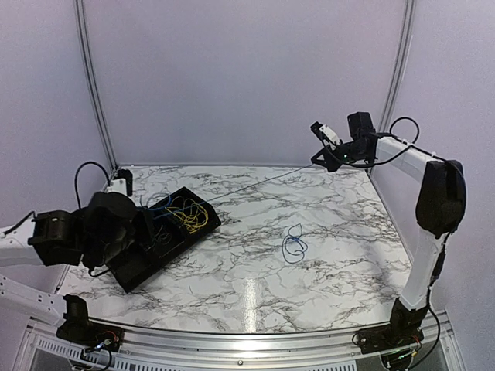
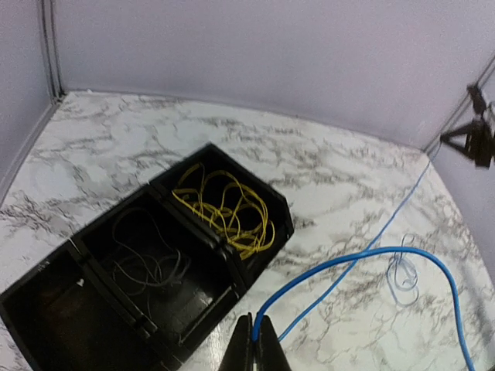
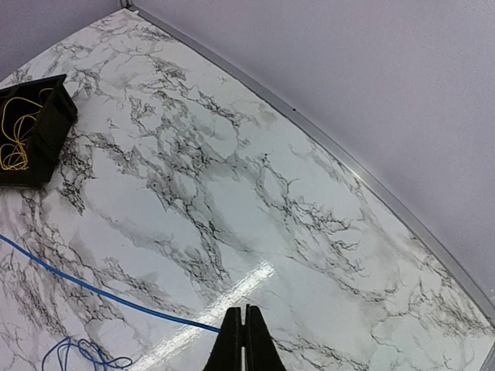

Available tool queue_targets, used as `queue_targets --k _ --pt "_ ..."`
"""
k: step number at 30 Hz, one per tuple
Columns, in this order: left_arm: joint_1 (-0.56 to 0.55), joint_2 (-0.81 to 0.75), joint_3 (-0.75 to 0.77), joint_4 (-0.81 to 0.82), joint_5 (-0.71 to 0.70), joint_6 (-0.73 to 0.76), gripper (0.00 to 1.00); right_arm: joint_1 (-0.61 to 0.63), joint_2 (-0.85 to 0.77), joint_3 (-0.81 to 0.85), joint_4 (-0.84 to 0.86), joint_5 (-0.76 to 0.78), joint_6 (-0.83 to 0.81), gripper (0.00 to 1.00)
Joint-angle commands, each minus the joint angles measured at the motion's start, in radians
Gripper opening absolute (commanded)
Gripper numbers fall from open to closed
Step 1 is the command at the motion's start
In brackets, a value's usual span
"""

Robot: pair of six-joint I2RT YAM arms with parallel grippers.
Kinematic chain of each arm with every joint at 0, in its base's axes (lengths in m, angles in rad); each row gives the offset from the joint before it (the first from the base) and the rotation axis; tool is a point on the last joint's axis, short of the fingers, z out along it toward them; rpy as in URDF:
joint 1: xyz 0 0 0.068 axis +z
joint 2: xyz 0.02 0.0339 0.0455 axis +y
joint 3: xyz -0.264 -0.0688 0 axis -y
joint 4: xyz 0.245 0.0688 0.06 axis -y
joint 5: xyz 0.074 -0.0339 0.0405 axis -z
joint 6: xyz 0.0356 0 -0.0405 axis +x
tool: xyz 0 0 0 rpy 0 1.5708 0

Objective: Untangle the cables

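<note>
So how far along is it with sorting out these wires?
Mostly done, it seems. The yellow wire lies alone in the end compartment of the black tray, the grey wire in the middle one. In hand: the blue wire, pinched by the left gripper and the right gripper, with another blue wire coiled on the marble table. Left: probably laying it in the empty third compartment.

Brightness: even, soft overhead light; all three of my views are bright.
Glare: white streak on the marble table (image 1: 249, 297), repeated in my right wrist view.
Shadows: faint; the black tray (image 2: 46, 317) interior reads almost solid dark.
Distortion: wall rails (image 1: 91, 77) bow in my top view.
Focus: left wrist view is soft; the blue cable (image 2: 371, 253) blurs near the lens.
</note>
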Motion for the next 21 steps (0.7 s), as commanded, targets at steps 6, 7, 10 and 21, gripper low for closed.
queue_targets --k 6,7,10,21 --pt "0.008 -0.166 0.297 -0.185 -0.364 0.205 0.0 0.183 -0.078 -0.014 -0.069 -0.249 -0.036 0.05" --pt "0.008 -0.152 0.329 -0.176 -0.354 0.248 0.0 0.208 -0.087 -0.004 -0.082 -0.274 -0.038 0.05" --pt "0.008 -0.101 0.432 -0.149 -0.295 0.362 0.0 0.271 -0.11 0.004 -0.09 -0.308 -0.026 0.06" --pt "0.008 0.045 0.796 -0.133 -0.193 0.621 0.0 0.466 -0.162 -0.108 -0.123 -0.422 -0.017 0.43"
